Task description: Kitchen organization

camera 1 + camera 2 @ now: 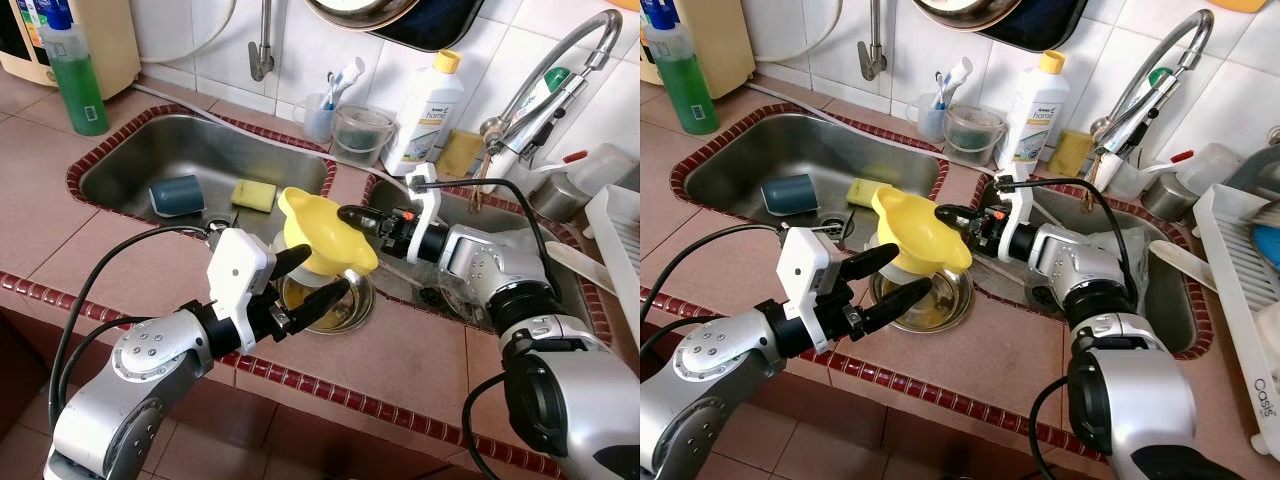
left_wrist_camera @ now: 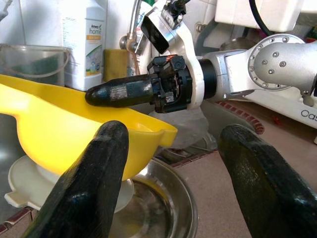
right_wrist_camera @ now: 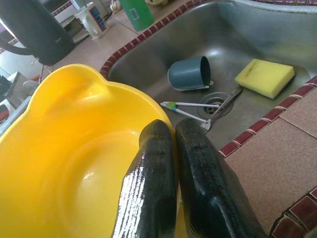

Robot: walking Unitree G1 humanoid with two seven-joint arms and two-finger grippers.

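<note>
I use the steel bowl [image 1: 335, 305] as my landmark; it sits on the tiled table [image 1: 420, 360], on the strip between the two sinks. Directly over the bowl I hold a yellow funnel-shaped dish [image 1: 322, 235], tilted, with a whitish piece [image 2: 29, 183] under it that I cannot identify.

My right gripper [image 1: 350, 215] reaches in from the far-right side of the bowl. Its fingers [image 3: 158, 168] are pressed together on the yellow dish's rim, one pad inside the dish and the other against its outer wall, so the dish is clamped in them.

My left gripper [image 1: 305, 285] comes from the near-left side of the bowl. Its fingers [image 2: 89, 183] are spread apart: one lies close to the yellow dish's underside, though I cannot tell whether it touches, and the other hangs over the bowl's near rim without gripping anything.

To the left of the bowl, in the left sink [image 1: 130, 165], a blue cup [image 1: 177, 195] lies on its side, a yellow sponge [image 1: 254, 194] rests near it, and a toothbrush [image 3: 185, 105] lies by the drain. Behind the bowl, against the tiled wall, stand a white detergent bottle [image 1: 428, 115] and a clear tub [image 1: 362, 133]. Far to the left of the bowl stands a green bottle [image 1: 74, 80]. To the right of the bowl are the right sink [image 1: 570, 300], the faucet [image 1: 545, 85] and a white dish rack [image 1: 615, 235].
</note>
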